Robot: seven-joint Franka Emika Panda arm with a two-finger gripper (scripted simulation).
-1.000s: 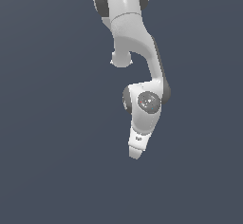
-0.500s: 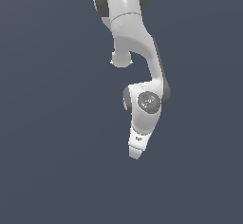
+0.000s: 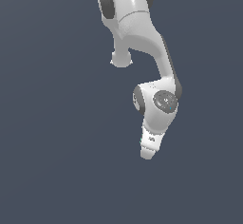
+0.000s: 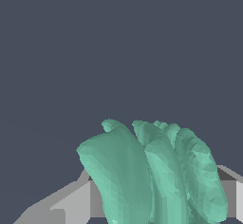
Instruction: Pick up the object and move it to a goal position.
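Note:
The object [image 4: 156, 175], a teal-green piece with wavy ridged layers, fills the near part of the wrist view. It sits between the grey fingers [image 4: 66, 201] of my gripper [image 4: 154, 211], which is shut on it. In the exterior view the white arm hangs down with the gripper [image 3: 147, 153] at its lowest end, held in mid-air against the plain dark background. The hand hides the object there.
The arm's elbow joint [image 3: 159, 99] and upper links [image 3: 130, 14] occupy the upper middle of the exterior view. Only a uniform dark grey-blue backdrop surrounds the arm.

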